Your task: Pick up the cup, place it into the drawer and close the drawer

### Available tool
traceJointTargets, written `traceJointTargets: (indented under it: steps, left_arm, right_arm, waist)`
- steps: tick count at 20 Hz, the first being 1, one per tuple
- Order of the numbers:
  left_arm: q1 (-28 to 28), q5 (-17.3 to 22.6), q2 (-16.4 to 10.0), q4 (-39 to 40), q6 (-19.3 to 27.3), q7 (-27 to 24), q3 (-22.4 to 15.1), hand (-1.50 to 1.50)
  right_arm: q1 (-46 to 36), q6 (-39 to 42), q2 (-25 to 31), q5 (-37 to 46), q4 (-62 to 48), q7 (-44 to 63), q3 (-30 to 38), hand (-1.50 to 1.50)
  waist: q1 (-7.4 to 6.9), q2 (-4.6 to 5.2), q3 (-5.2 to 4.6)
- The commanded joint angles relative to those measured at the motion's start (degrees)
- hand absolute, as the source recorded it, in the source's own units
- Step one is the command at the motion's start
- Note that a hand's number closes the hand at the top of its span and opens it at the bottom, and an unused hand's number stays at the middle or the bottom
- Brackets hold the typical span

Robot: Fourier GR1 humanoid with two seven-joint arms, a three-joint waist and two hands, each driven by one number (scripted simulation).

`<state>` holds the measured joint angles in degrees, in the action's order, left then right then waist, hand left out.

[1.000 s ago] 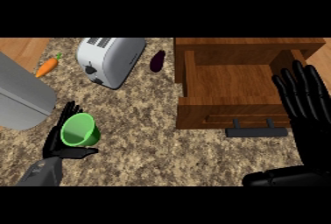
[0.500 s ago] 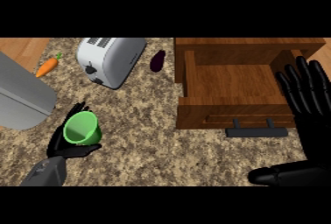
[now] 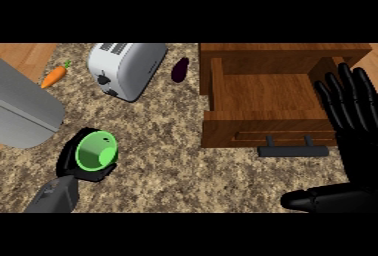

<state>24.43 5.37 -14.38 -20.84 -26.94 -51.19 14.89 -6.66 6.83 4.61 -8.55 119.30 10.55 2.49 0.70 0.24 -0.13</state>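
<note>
Green cup is being gripped by L hand, fingers curled round it, at counter front-left. R hand is being held spread by open drawer.

There were one green cup, one toaster, one carrot, one eggplant, one wooden drawer, and two hands: left hand, right hand.

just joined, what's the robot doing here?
The left hand is curled round the green cup at the counter's left side, near the toaster. The wooden drawer stands open on the right, and the cup is not yet in it. The right hand is open, fingers up, resting by the drawer's right edge. Whether the cup is off the counter I cannot tell.
</note>
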Motion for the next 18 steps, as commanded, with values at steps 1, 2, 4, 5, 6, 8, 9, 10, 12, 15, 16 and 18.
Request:
traceJointTargets:
  steps: [1,2,4,5,6,8,9,10,12,15,16,18]
  left_arm:
    - [-1.1,0.4,0.4,0.1,-2.8,-9.5,0.7,1.50]
    - [-1.6,0.9,2.3,-1.4,-0.2,-9.5,0.9,1.50]
    - [-2.7,2.7,3.3,-2.3,4.0,-10.2,2.9,1.50]
    - [-2.4,3.5,4.9,-3.4,7.4,-9.7,3.7,1.50]
    - [-4.7,4.1,3.2,-3.4,5.1,-11.4,4.2,1.50]
    - [-2.9,3.3,7.0,-7.0,12.4,-10.2,3.2,1.50]
    - [-5.0,3.8,4.8,-7.6,9.1,-10.4,3.2,1.50]
    - [-3.6,3.8,8.5,-9.6,11.5,-9.8,2.3,1.50]
    - [-4.2,5.4,8.1,-16.1,9.7,-7.1,2.1,1.50]
    - [-3.9,5.1,10.0,-18.4,9.8,-7.0,0.3,1.50]
    - [-7.2,5.8,9.0,-23.1,7.9,-4.4,-0.6,1.50]
    - [-4.5,4.8,7.8,-24.0,8.4,-1.4,-2.2,1.50]
  right_arm:
    - [-0.1,-1.2,-0.6,0.5,1.6,1.8,-0.8,-1.50]
    - [0.2,0.1,0.5,-1.3,1.4,1.6,0.8,-1.50]
    - [3.0,0.6,-0.1,0.2,1.3,-1.4,0.0,-1.50]
    - [3.9,1.4,1.1,-1.4,4.5,1.0,0.7,-1.50]
    - [0.2,0.2,0.3,-0.7,0.1,-0.6,1.2,-1.50]
    - [3.4,0.0,-1.7,2.7,-1.4,-4.0,-1.7,-1.50]
    - [3.6,1.4,1.8,-2.2,5.4,2.4,1.6,-1.50]
    - [-0.4,-1.3,0.7,-0.3,4.4,5.0,0.0,-1.50]
    - [2.2,0.6,0.6,-0.2,1.0,0.1,0.8,-1.50]
    - [5.1,1.8,-1.0,0.7,0.0,-3.9,-1.0,-1.50]
    - [3.5,2.0,2.7,-2.9,3.8,2.1,3.3,-1.50]
    - [3.8,0.5,0.1,-0.2,3.2,0.3,0.3,-1.50]
  waist:
    - [0.03,0.00,0.00]
    - [-0.18,-0.12,0.05]
    - [-0.25,-0.16,0.07]
    - [-0.15,-0.29,0.08]
    - [-0.73,-0.16,0.08]
    - [-0.72,-0.25,0.13]
    - [-0.46,-0.33,0.11]
    - [-0.72,-0.36,0.11]
    - [-1.37,-0.59,0.22]
    - [-0.95,-0.40,0.18]
    - [-1.10,-0.56,0.19]
    - [-0.74,-0.39,0.15]
